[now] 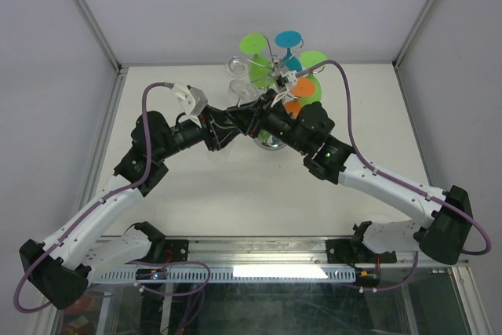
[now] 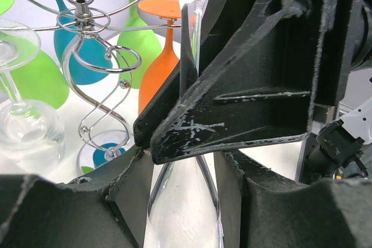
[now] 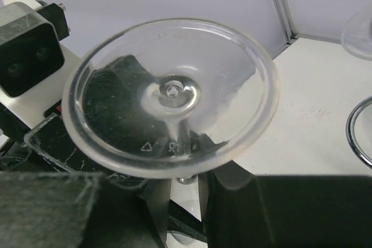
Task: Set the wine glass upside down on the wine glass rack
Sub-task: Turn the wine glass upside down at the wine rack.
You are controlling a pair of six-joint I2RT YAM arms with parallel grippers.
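From above, the left gripper (image 1: 235, 118) and right gripper (image 1: 265, 111) meet tip to tip, with the wine glass rack (image 1: 276, 70) just beyond them.

Left wrist: the wine glass (image 2: 197, 21) stands with its stem vertical, foot up. Its bowl sits low between the left fingers (image 2: 116, 201); I can't tell whether they grip it.

Right wrist: the foot faces the camera, and the right fingers (image 3: 279, 213) are slightly open around the stem.

Clear wine glass (image 3: 171, 94), chrome rack (image 2: 83, 11)

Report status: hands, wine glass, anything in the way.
Right hand slightly open around wine glass stem, glass inverted. Left hand flanks its bowl, grip unclear. Rack close by, coloured glasses hanging on it.
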